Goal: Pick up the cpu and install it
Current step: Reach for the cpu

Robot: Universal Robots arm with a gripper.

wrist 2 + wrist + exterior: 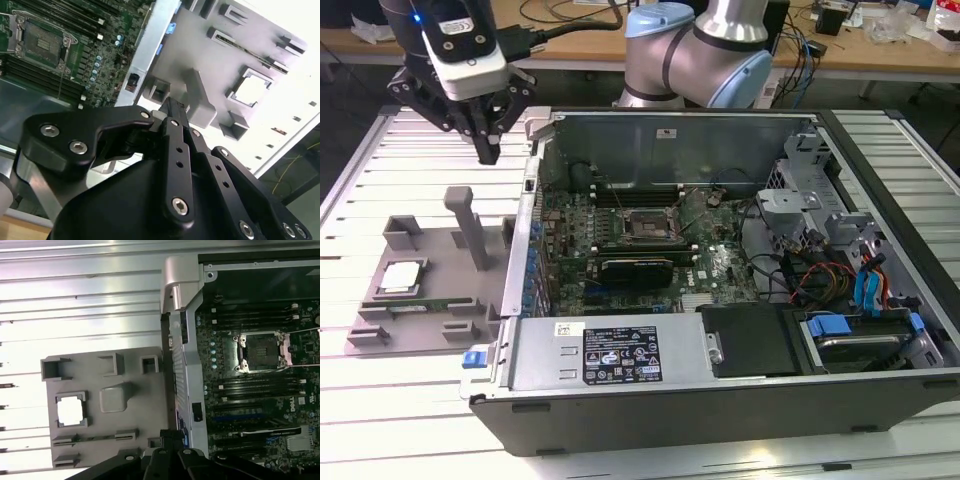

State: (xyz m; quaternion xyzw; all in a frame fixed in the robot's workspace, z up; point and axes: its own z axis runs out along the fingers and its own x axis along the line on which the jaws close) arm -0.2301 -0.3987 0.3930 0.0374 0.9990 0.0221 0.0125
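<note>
Cpu (400, 277), a flat square chip with a silver-grey metal top and pale rim, sits flat in a walled square pocket of the grey plastic fixture tray (435, 245), near the tray edge at the exterior view's left. Not picked yet. The pocket walls presumably locate it so the pick spot repeats. A long green memory stick (420, 305) lies in a slot along the tray's near edge, just beside the chip.

Next over, the black linkage gripper (488, 152) hangs above the tray's far edge, pointing down and well apart from the chip. Its fingers are pinched together with nothing between them. A grey upright post (470, 228) stands mid-tray below it.

Further right, a dark-grey metal computer case (620, 360) with its side panel off lies on the slatted metal tabletop (360, 400). That is likely so the green motherboard (715, 268) faces up for top-down access. The dark square socket with metal frame (645, 225) is mid-board and looks empty.
</note>
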